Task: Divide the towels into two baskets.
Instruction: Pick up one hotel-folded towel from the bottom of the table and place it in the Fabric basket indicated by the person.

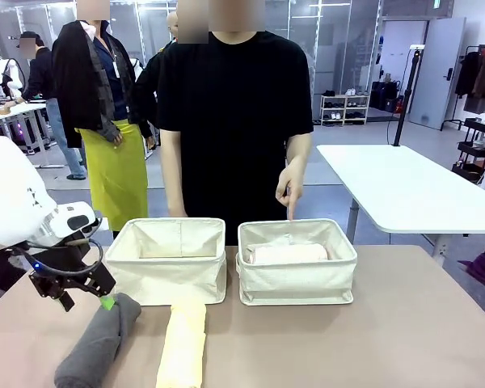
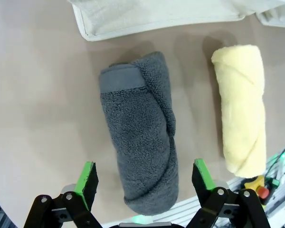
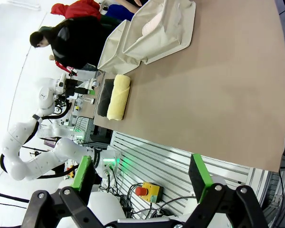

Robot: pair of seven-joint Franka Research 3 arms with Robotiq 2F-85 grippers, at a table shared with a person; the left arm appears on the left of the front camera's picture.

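A dark grey towel lies rolled on the table at the front left, with a pale yellow towel beside it. My left gripper hangs open just above the grey roll's far end. In the left wrist view the left gripper straddles the grey towel without touching it, and the yellow towel lies to the right. Two cream baskets stand side by side. The right one holds a pale pink towel. My right gripper is open and holds nothing, off the table's edge.
A person in black stands behind the baskets, one hand pointing down at the right basket. Bare table stretches right of the yellow towel. A second white table stands at the back right. An emergency-stop button sits below the table edge.
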